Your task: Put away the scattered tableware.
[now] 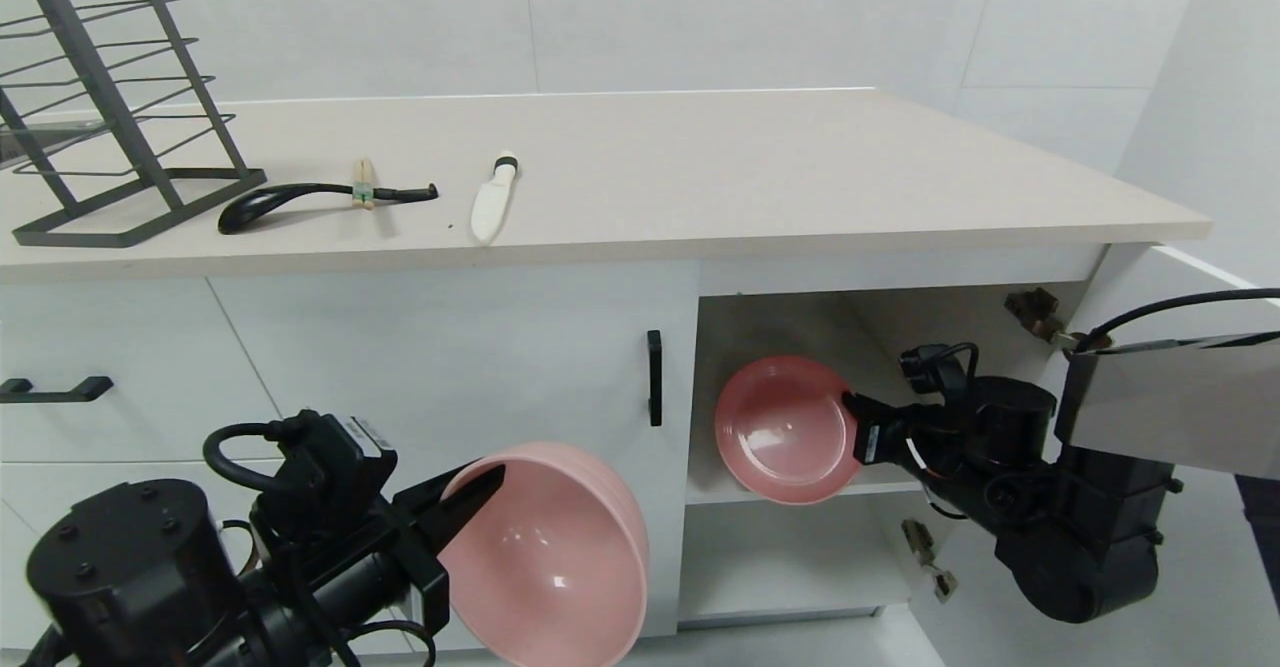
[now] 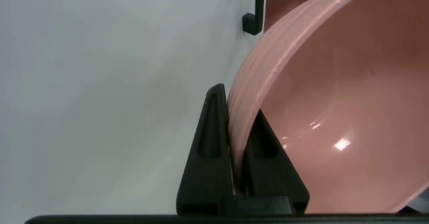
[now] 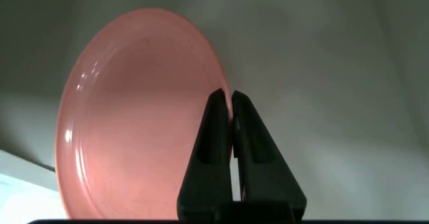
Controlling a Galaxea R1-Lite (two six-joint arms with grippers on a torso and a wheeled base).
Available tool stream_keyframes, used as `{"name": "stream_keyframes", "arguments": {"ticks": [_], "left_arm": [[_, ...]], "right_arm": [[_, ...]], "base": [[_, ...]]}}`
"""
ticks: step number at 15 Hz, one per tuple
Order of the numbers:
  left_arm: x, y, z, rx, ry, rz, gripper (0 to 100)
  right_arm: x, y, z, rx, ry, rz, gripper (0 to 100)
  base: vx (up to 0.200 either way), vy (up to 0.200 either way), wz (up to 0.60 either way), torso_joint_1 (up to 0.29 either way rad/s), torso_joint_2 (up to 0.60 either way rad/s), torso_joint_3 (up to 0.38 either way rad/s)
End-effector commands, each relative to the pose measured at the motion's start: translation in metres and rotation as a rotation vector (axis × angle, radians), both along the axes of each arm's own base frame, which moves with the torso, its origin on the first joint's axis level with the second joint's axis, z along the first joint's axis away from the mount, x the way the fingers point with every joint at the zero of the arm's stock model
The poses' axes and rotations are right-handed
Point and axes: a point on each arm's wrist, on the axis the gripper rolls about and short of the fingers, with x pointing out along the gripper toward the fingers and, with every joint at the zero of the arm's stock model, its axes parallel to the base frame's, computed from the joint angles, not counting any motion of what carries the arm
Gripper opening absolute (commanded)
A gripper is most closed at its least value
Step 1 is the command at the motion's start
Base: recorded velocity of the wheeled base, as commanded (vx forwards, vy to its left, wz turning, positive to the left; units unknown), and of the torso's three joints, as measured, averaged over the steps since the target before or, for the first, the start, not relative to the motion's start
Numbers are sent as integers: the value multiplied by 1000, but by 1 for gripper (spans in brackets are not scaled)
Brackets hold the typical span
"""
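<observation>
Nothing you can actually read here. There's a small white sticker (image 1: 373,434) on the black wrist housing of the left arm, and a small pale label (image 1: 870,442) on the black wrist housing of the right arm. The print on both is too tiny to make out (just greyish specks, really).

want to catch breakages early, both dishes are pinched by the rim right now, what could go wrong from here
The right pincer holds the plate on edge by its rim at the cupboard shelf; let go like this, it could roll or tip out.
The left pincer grips the bowl only by its rim, so it might slip, and it could knock the closed door beside it.
</observation>
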Motion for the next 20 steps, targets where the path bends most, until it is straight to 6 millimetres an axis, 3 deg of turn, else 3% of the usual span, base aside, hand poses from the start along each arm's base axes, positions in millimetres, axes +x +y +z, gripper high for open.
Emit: {"name": "stream_keyframes", "arguments": {"ticks": [1, 5, 8, 12, 20], "left_arm": [[0, -1, 0, 0, 0, -3, 0], [0, -2, -2, 4, 7, -9, 0], [1, -3, -5, 14, 21, -9, 0], [3, -4, -9, 25, 37, -9, 0], [4, -5, -14, 40, 59, -9, 0]], "right_arm": [[5, 4, -7, 52, 19, -9, 0], [6, 4, -20, 77, 60, -21, 0], [23, 7, -36, 111, 51, -90, 0], [30, 12, -38, 168, 45, -120, 0], [45, 11, -64, 238, 58, -224, 0]], "base": [[0, 0, 0, 0, 0, 0], [0, 0, 0, 0, 0, 0], [0, 0, 0, 0, 0, 0], [0, 0, 0, 0, 0, 0], [0, 0, 0, 0, 0, 0]]}}
